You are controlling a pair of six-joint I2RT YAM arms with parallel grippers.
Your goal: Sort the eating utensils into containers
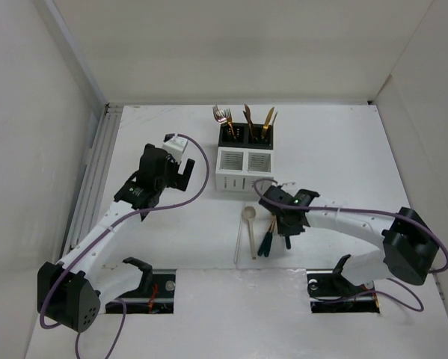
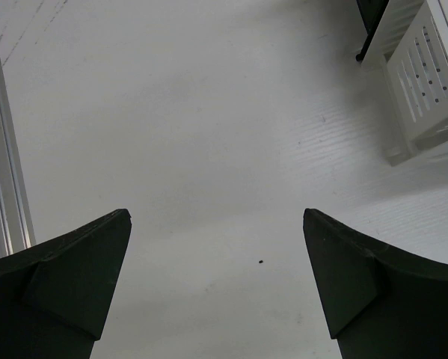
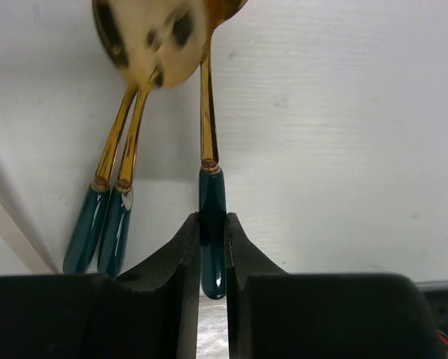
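Observation:
My right gripper (image 1: 285, 224) is shut on the dark green handle of a gold utensil (image 3: 212, 202), low over the table; its head runs out of the right wrist view's top. Two more green-handled gold utensils (image 3: 108, 221) lie just left of it, one with a spoon bowl (image 3: 152, 34); they also show in the top view (image 1: 267, 243). A cream spoon (image 1: 247, 222) lies left of them. The black caddy (image 1: 246, 136) holds two gold forks (image 1: 222, 115) and copper and gold pieces (image 1: 268, 121). The white caddy (image 1: 244, 170) stands in front of it. My left gripper (image 1: 180, 170) is open and empty, left of the caddies.
White walls enclose the table on three sides, with a railed strip (image 1: 96, 168) along the left. The white caddy's slotted corner (image 2: 425, 82) shows at the upper right of the left wrist view, above bare table (image 2: 209, 149).

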